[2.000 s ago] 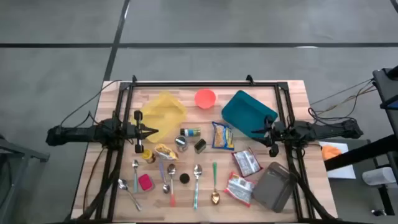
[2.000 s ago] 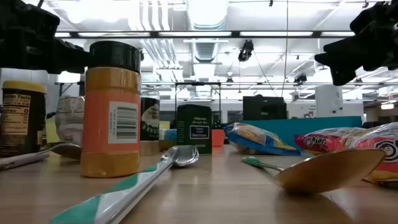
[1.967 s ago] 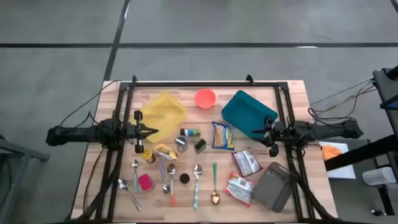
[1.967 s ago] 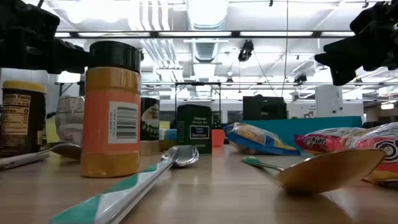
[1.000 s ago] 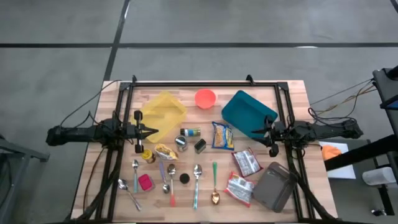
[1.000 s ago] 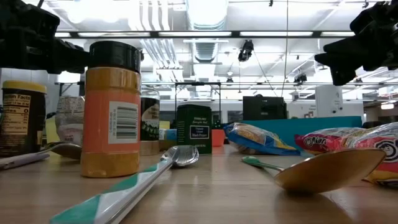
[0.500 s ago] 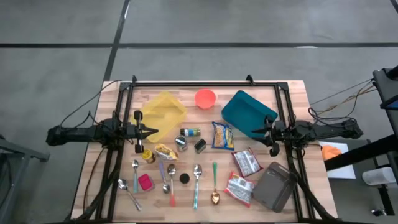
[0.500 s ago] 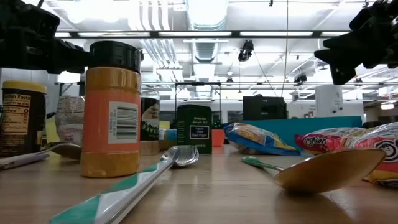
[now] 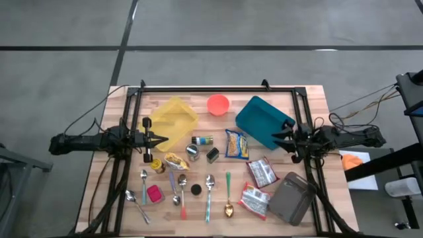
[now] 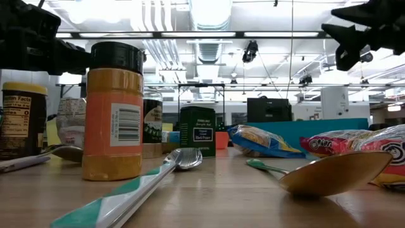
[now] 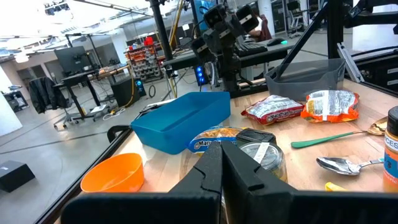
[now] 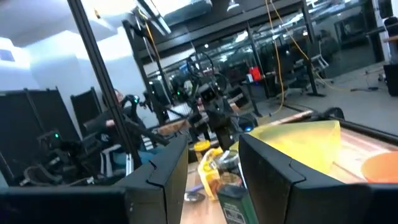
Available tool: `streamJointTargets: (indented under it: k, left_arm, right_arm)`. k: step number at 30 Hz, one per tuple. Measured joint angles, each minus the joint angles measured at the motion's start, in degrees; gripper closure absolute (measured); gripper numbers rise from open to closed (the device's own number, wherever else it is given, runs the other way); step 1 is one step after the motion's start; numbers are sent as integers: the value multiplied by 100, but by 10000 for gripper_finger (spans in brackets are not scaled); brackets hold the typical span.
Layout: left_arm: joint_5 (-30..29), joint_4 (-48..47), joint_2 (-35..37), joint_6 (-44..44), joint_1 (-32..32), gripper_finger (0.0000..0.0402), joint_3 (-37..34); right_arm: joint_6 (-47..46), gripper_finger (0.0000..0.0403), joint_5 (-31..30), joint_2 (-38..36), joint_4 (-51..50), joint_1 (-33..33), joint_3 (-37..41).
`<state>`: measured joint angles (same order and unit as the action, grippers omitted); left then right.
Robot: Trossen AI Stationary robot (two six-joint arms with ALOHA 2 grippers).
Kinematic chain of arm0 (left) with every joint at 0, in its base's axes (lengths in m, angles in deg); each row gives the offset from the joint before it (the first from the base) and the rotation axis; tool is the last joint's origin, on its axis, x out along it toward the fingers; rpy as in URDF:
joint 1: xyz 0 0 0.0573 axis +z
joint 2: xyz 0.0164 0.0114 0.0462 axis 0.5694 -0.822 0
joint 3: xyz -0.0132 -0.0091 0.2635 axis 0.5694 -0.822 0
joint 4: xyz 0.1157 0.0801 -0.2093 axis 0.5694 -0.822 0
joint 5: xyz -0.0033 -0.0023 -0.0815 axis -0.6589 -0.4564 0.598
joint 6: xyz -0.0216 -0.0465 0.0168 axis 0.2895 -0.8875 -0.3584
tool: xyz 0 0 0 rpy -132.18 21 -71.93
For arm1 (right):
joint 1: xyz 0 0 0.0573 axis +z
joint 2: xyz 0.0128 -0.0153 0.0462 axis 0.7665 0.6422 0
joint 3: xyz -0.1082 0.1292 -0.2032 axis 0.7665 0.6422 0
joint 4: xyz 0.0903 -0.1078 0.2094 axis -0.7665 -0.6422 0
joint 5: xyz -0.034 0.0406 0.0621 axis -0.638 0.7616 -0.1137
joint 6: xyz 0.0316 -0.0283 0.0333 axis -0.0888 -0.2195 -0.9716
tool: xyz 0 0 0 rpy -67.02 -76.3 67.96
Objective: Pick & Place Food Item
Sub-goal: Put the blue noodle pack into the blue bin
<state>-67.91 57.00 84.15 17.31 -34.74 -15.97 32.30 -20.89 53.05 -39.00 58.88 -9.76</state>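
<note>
The wooden desk (image 9: 310,99) carries a spread of food packets, spice jars, spoons and containers. The left gripper (image 9: 165,139) hangs at the desk's left side, over the near corner of the yellow tray (image 9: 173,119), and its two fingers are pressed together to a single point, holding nothing. The right gripper (image 9: 276,137) sits at the desk's right side, over the near edge of the teal bin (image 9: 263,120), with its fingers spread apart and nothing between them; it points toward the middle of the desk.

The food items lie on the desk between the two arms. A yellow and blue snack bag (image 9: 236,144) rests just beside the teal bin, toward the centre. Two red and white snack packets (image 9: 262,173) lie nearer the front, one behind the other, beside a grey bin (image 9: 291,198) at the front right corner. An orange bowl (image 9: 218,104) stands at the back between the yellow tray and the teal bin.

Small spice jars (image 9: 201,141) stand in the middle, and an orange spice jar (image 10: 114,114) with a black lid looms close in the low view. Several spoons (image 9: 209,188) lie in a row along the front, among them a gold spoon (image 9: 228,210).
</note>
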Motion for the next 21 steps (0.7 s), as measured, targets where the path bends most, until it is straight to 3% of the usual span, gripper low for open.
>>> streamJointTargets:
  k: [4,9,17,21]
  left_arm:
    - [0,0,0,2,0,401,0]
    - [0,0,0,2,0,401,0]
    - [0,0,0,0,0,401,0]
    - [0,0,-2,2,0,401,0]
  right_arm:
    - [405,262,-141,0,540,0,-195]
    - [1053,262,-160,81,445,2,-865]
    - [1207,262,-170,812,-1041,2,-2103]
    - [1026,262,-168,1410,-1200,0,-2461]
